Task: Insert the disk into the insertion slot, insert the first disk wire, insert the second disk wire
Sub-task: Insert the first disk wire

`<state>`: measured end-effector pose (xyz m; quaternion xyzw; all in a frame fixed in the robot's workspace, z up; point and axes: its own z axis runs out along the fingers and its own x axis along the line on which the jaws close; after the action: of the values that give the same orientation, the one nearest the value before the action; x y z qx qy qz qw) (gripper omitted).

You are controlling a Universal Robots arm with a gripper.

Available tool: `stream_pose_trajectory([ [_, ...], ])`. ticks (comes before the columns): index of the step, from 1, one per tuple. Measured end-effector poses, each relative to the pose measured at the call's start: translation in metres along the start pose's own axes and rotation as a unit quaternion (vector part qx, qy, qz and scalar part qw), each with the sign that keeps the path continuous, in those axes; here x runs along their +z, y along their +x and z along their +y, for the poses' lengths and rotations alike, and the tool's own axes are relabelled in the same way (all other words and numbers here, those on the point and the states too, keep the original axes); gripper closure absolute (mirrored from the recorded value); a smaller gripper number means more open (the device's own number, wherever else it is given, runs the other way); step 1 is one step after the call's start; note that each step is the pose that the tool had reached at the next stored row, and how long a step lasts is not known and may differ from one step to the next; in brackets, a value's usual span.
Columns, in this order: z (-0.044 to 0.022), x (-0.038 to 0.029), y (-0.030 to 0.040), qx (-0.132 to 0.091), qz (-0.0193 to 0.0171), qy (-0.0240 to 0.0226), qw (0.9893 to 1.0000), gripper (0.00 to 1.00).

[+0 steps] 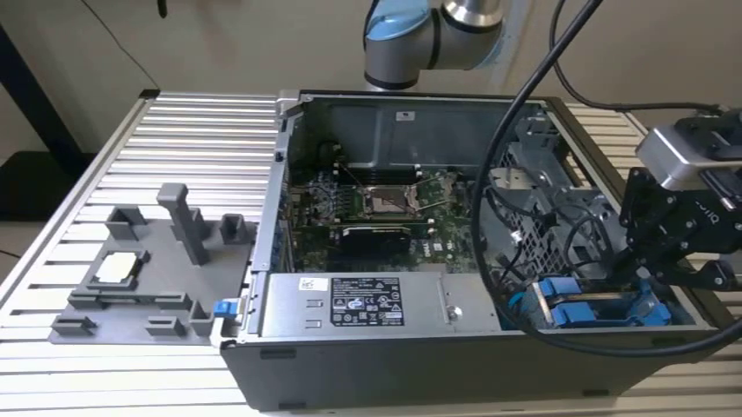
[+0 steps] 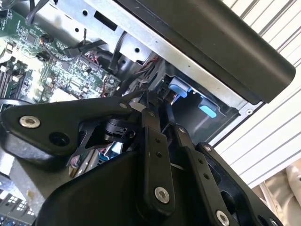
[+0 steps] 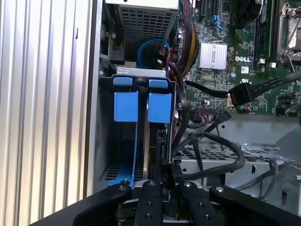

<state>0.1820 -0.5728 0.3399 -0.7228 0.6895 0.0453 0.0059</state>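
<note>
The disk (image 3: 153, 141) stands on edge in the insertion slot (image 3: 141, 70), a grey bay with blue trim at the case's front corner; blue carrier tabs (image 3: 159, 107) mark it. In the exterior view the slot (image 1: 586, 308) is at the case's lower right, with my gripper (image 1: 635, 276) just above it. My gripper (image 3: 167, 181) is shut on a small black wire plug (image 3: 165, 168) held against the disk's rear edge. In the second wrist view the fingers (image 2: 151, 136) converge on that plug (image 2: 164, 93) beside the blue tabs (image 2: 181, 87). A second black plug (image 3: 240, 94) hangs loose over the motherboard.
The open case (image 1: 464, 365) lies on a ribbed metal table (image 1: 208, 130). Inside are a motherboard (image 1: 383, 208), a grey power-supply box (image 1: 360, 304), a perforated cage (image 3: 146, 21) and thick black cables (image 1: 510, 191). A grey fixture plate (image 1: 139, 278) lies at the exterior view's left.
</note>
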Motion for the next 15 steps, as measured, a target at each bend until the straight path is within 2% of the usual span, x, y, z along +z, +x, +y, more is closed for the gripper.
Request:
stream_pose_trajectory([
  [5,-0.0002,0.002,0.0001,0.003,-0.0003,0.0002,1.0,0.81],
  [10,-0.0004,0.0077,0.0006,0.008,0.0002,0.0006,1.0,0.81],
  [15,-0.0005,0.0092,0.0007,0.008,-0.0004,0.0006,1.0,0.81],
])
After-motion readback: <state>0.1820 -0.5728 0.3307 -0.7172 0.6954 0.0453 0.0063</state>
